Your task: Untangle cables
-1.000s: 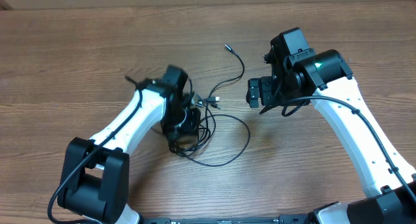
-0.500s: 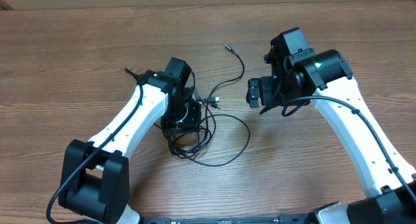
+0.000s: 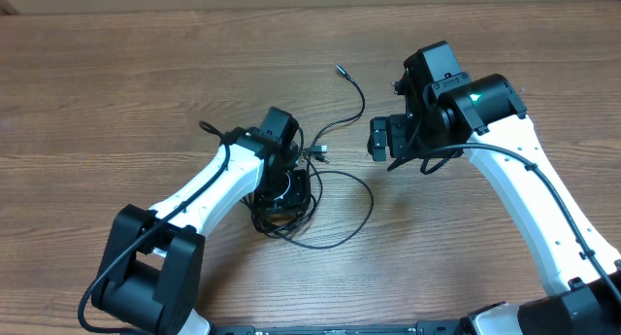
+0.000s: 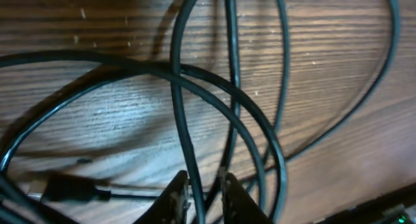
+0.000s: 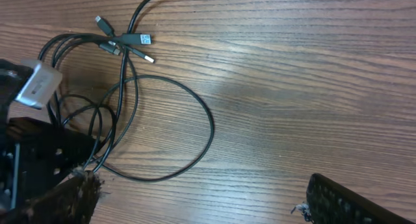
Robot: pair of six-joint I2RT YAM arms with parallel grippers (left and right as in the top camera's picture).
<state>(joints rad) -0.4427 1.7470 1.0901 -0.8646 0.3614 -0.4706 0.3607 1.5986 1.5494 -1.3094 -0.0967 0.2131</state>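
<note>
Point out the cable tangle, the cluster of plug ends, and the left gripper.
cable tangle (image 3: 335, 214): overhead, outer loop.
plug ends (image 5: 127, 43): right wrist, where the plugs bunch.
left gripper (image 4: 203, 197): left wrist, between fingertips, straddling a strand.

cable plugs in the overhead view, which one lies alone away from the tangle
The plug at the end of the cable curving up toward the table's far side; the others cluster together beside the left gripper.

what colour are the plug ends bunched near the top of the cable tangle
Silver-white tips on black bodies; the plug ends show best in the right wrist view.

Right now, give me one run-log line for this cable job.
left gripper: closing on a cable strand, down in tangle | right gripper: open, empty, hovering beside cables | plugs: clustered | state: tangled
</note>
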